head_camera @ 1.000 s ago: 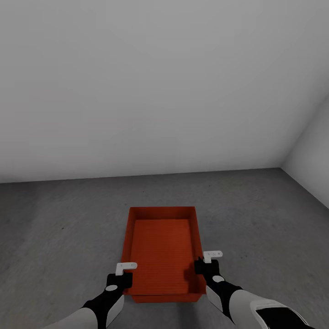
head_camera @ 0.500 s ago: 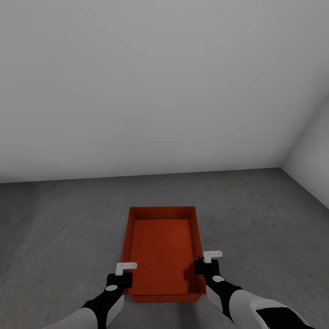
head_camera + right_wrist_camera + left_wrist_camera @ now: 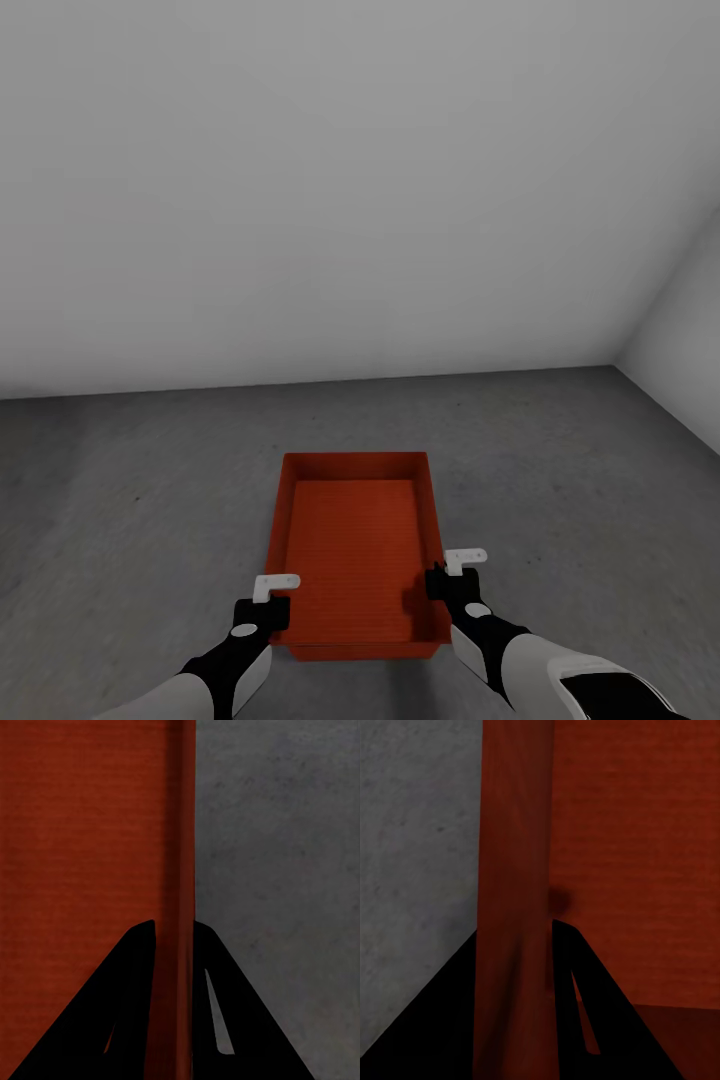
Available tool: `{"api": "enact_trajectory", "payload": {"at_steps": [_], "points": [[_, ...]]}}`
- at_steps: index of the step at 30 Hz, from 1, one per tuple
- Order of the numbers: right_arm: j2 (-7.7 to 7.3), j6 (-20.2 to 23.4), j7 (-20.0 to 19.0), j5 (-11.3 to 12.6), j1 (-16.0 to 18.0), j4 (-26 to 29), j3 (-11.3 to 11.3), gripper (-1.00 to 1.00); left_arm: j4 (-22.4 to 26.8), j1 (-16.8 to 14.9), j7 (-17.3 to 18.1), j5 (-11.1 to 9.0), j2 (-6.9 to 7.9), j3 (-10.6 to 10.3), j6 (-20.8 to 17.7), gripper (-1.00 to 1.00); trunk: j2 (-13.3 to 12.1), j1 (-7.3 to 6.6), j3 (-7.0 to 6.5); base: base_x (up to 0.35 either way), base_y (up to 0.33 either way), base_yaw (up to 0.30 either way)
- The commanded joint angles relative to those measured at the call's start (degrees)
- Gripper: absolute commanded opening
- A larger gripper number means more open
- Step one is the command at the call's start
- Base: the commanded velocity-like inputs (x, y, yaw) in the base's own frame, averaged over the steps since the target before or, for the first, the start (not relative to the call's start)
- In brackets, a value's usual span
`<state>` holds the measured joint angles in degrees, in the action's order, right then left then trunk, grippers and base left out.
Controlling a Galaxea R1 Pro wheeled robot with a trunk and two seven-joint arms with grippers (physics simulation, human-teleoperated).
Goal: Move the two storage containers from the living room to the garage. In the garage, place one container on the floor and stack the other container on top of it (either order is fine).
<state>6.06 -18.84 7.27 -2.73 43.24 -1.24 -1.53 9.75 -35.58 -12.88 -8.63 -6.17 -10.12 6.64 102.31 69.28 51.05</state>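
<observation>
While gripped, container (image 3: 352,545) sits empty.

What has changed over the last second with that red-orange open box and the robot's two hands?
Nothing has visibly changed. The red-orange rectangular open-top box is still held in the air above the dark grey concrete floor. The left gripper and the right gripper stay at its two long walls, each with one finger inside and one outside the wall, as the wrist views show. The camera view has not shifted either.

The storage container (image 3: 355,545) is viewed from above by the head camera; its side walls are seen close-up by both wrist cameras.
</observation>
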Motion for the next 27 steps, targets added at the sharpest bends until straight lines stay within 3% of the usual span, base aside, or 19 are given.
{"api": "enact_trajectory", "payload": {"at_steps": [1, 27], "points": [[0.0, -1.11, 1.08, 0.53, 0.09, 0.09, 2.32, -1.0, -0.25, -0.02, -1.01, -1.13, 0.54, 2.21, 0.31, -1.0, 0.02, -0.01, 0.04, 0.0, 0.0, 0.0], [0.0, -1.11, 1.08, 0.53, 0.09, 0.05, 2.32, -1.0, -0.26, -0.02, -0.94, -1.13, 0.54, 2.21, 0.31, -1.0, 0.02, -0.01, 0.04, 0.0, -0.021, 0.0]]}}
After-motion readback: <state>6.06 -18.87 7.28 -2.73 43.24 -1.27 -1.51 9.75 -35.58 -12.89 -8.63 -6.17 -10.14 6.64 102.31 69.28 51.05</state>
